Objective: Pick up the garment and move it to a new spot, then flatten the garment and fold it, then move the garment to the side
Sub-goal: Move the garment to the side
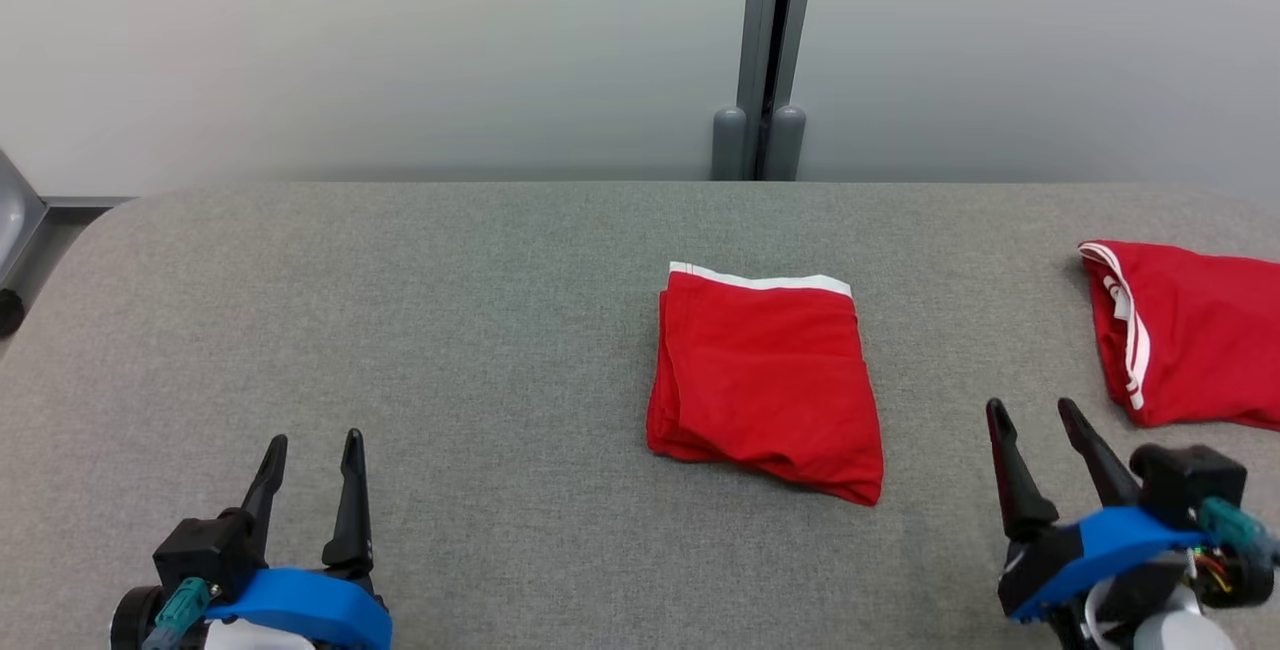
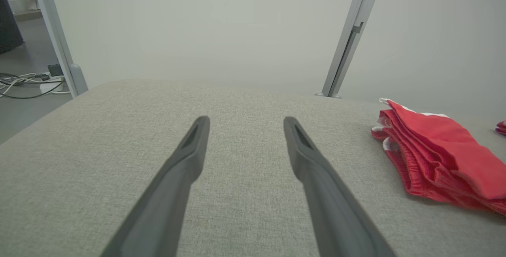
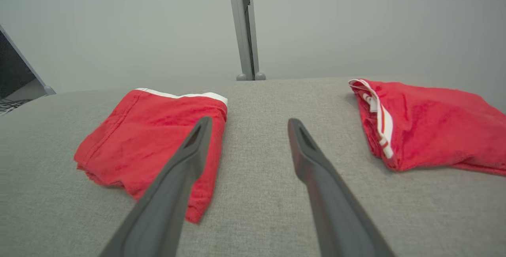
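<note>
**Left end effector and right end effector both spread; folded red garment lies free**

Nearest, the left end effector is well to the left of the folded red garment, its two dark fingers apart and holding nothing. The right end effector is near the garment's right side, nearer than its front edge, fingers likewise apart and empty. The garment lies flat on the grey counter, white waistband along its far edge, touched by neither. Well to its right lies a second red garment with white stripes. Beyond the garment stand a grey post and a pale wall.
</note>
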{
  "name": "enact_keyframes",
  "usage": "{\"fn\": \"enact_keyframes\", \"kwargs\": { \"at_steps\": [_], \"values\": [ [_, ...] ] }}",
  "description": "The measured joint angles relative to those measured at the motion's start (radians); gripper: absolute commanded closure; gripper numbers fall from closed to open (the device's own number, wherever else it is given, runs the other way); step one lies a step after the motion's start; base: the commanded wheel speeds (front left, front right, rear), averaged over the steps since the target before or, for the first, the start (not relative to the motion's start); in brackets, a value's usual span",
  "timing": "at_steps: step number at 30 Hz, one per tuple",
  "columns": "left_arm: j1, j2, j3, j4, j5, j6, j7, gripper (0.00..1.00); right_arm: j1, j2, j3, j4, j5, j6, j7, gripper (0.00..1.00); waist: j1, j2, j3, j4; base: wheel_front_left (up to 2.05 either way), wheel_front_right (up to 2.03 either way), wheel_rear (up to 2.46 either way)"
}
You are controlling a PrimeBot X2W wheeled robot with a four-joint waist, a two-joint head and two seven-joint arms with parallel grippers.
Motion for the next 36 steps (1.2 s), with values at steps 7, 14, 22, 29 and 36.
{"fn": "enact_keyframes", "kwargs": {
  "at_steps": [7, 14, 22, 29, 36],
  "values": [
    [-0.035, 0.000, 0.000, -0.018, 0.016, -0.001, 0.000, 0.00, -0.218, 0.002, 0.032, 0.097, 0.070, 0.000, 0.274, 0.00, 0.0001, 0.0000, 0.044, 0.008, 0.00, 0.00, 0.00],
    [-0.092, -0.014, -0.011, -0.040, 0.030, -0.010, 0.000, 0.00, -0.400, 0.002, 0.024, 0.293, 0.064, 0.000, 0.464, 0.00, 0.0002, 0.0001, 0.108, 0.040, 0.00, 0.00, 0.00],
    [-0.136, -0.028, -0.015, -0.051, 0.043, -0.019, 0.000, 0.00, -0.514, 0.002, 0.008, 0.520, 0.052, 0.000, 0.508, 0.00, 0.0002, 0.0002, 0.178, 0.087, 0.00, 0.00, 0.00],
    [-0.140, -0.040, -0.011, -0.053, 0.053, -0.024, 0.000, 0.00, -0.568, -0.007, 0.093, 0.602, 0.038, -0.001, 0.538, 1.00, 0.0000, 0.0001, 0.193, 0.101, 0.00, 0.00, 0.00],
    [-0.138, -0.047, 0.001, -0.078, 0.060, -0.027, 0.000, 0.00, -0.641, -0.105, 0.274, 0.545, -0.012, 0.000, 0.529, 1.00, 0.0001, 0.0002, 0.204, 0.058, 0.00, 0.00, 0.00]
  ]
}}
